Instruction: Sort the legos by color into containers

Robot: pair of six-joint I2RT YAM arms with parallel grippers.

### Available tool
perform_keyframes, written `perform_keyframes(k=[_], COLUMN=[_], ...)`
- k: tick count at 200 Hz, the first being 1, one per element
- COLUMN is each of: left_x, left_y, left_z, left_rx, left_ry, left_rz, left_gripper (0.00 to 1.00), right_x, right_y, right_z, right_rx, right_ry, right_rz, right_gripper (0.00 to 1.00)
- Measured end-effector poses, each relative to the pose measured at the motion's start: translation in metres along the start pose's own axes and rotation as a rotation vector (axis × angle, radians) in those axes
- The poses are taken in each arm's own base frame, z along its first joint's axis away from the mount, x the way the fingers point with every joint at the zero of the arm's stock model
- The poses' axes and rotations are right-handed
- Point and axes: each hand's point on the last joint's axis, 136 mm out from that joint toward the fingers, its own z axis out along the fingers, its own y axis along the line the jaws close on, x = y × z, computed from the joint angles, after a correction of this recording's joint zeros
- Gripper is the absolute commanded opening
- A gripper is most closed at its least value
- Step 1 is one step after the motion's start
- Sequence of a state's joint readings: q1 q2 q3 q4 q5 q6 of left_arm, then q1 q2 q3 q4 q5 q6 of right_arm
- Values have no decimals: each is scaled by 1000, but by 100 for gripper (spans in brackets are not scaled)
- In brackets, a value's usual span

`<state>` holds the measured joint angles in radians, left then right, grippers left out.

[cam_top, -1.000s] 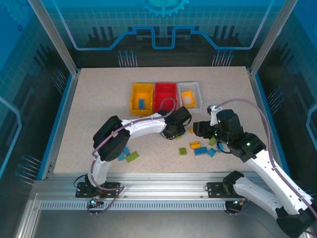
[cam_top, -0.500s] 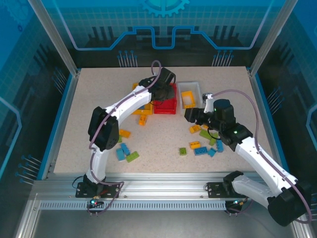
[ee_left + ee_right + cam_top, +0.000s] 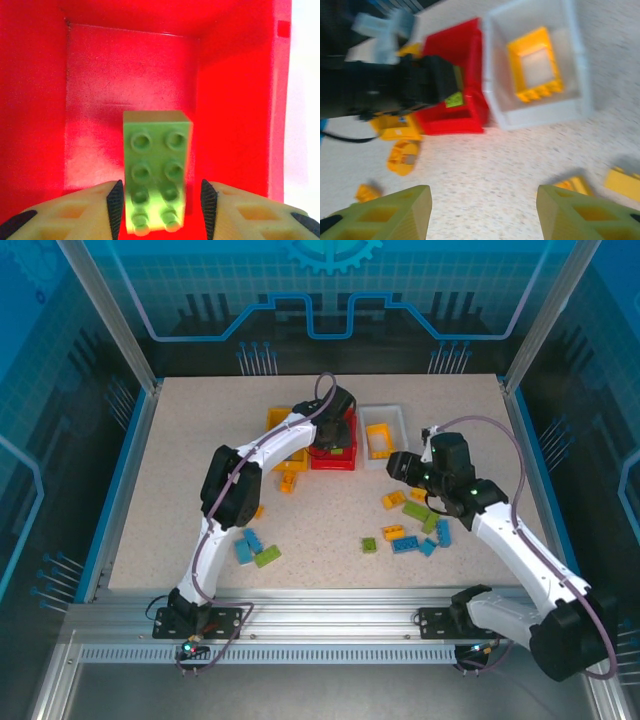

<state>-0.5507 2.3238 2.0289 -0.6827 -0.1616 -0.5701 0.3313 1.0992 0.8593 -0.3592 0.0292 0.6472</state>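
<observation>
- Lego brick (image 3: 157,170), lime green, studs up, lies between the fingers (image 3: 114,202) of the left pincer (image 3: 159,195). The left pad is against it, but a thin strip of red shows by the right pad. The jaws look parted a little wider than the brick, not clamped on it.
- Directly below is the floor of the red bin (image 3: 45,100), with no other piece on the part that shows. I judge this to be the drop of the first green one.
- In the top view the left arm (image 3: 265,455) reaches over the yellow bin (image 3: 274,420) and hides what is inside it.
- Beside the red bin, the white bin (image 3: 385,412) holds one orange-yellow piece (image 3: 378,440).
- The right pincer (image 3: 481,212) hovers near the white bin's front, above the surface (image 3: 200,440). Its jaws are spread wide and hold nothing.
- Loose legos (image 3: 405,545) lie in a mixed cluster of blue, green and orange-yellow near the right arm. A smaller group (image 3: 252,548) lies by the left arm, with an orange-yellow one (image 3: 288,483) just in front of the yellow bin.
- My judgement is that the sort is in its early part, since only a couple of pieces are binned or nearly so. Most are left to pick up, in all three colours.
</observation>
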Motion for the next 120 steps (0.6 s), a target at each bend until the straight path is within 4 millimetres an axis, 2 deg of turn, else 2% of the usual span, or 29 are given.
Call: perform_keyframes(k=[34,62,80,94,109,120], left_x=[2,1,3,12,28,46], left_y=[0,-2,-5,-12,-30,-48], left_z=[-2,-20,-45,-72,-103,-125], left_rx=[6,19,46,81,149,217], left_ry=[7,-7,-32,-55,-83,-97], left_rz=[1,-2,1,19,54,92], left_gripper=[55,56,57,57,57,57], right_x=[11,15,19,22,27,32], right_y=[-43,-65,-79,-90,-101,-107], right_z=[15,25,33,40,47,50], right_rx=[197,310,367,404,437,454], right_ry=[97,156,203,247,293,326], right_rz=[59,67,59,40,-6,-58], right_gripper=[62,68,69,67,67,67])
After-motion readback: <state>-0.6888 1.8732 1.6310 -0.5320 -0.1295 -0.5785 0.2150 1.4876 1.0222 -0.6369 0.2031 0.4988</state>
